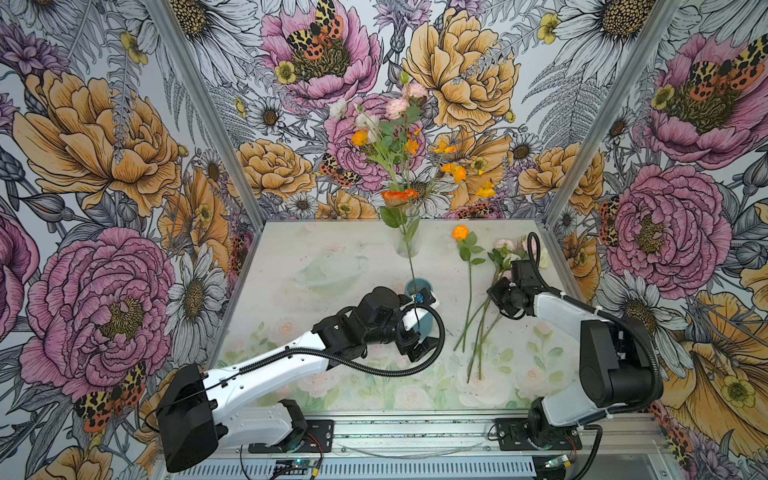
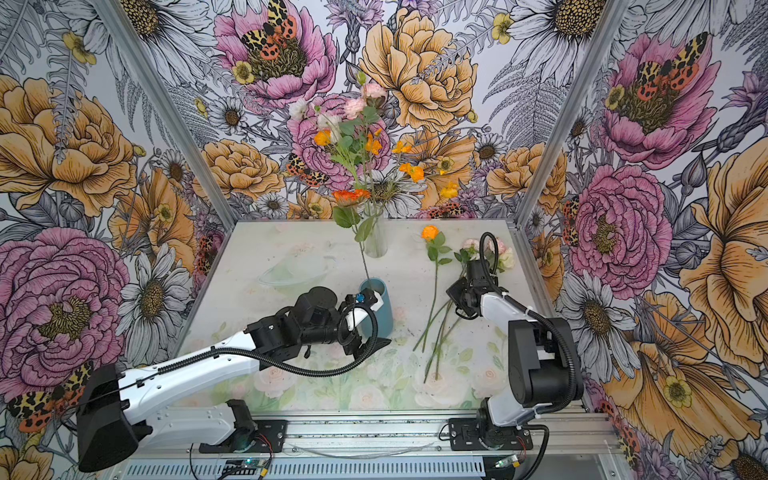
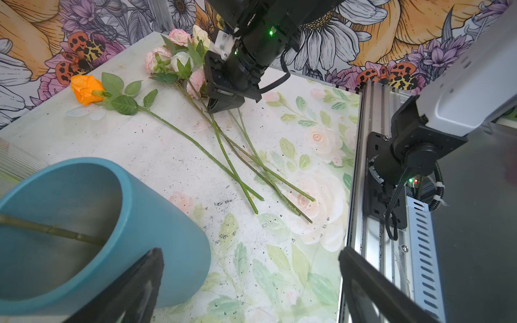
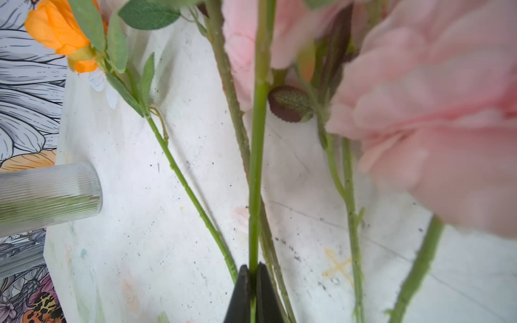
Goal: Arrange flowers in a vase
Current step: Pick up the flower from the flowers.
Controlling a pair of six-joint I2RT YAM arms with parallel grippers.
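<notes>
busy floral wallpaper (image 1: 124, 145) wraps the booth, and the pale painted tabletop (image 1: 316, 257) carries everything. loose flowers (image 1: 469, 251) lie toward 3 o'clock with their stems crossing, an orange head (image 1: 460, 232) and pink heads (image 1: 503, 246) pointing off to 1 o'clock. more stand in the glass vase (image 1: 405, 241) at 12 o'clock, and a leaning stem (image 3: 56, 232) sits in the blue vase (image 2: 376, 307) near the middle. i'd judge them light, thin and springy, soft in the head and easily crushed, so the bare stalk below the leaves is the place to pinch; tangled neighbours may drag along. the right end effector (image 4: 253, 275) is clamped tight on one green stem (image 4: 257, 167), well down from the blooms. the left end effector (image 3: 250, 253) gapes fully wide right by the blue vase, gripping nothing.
</notes>
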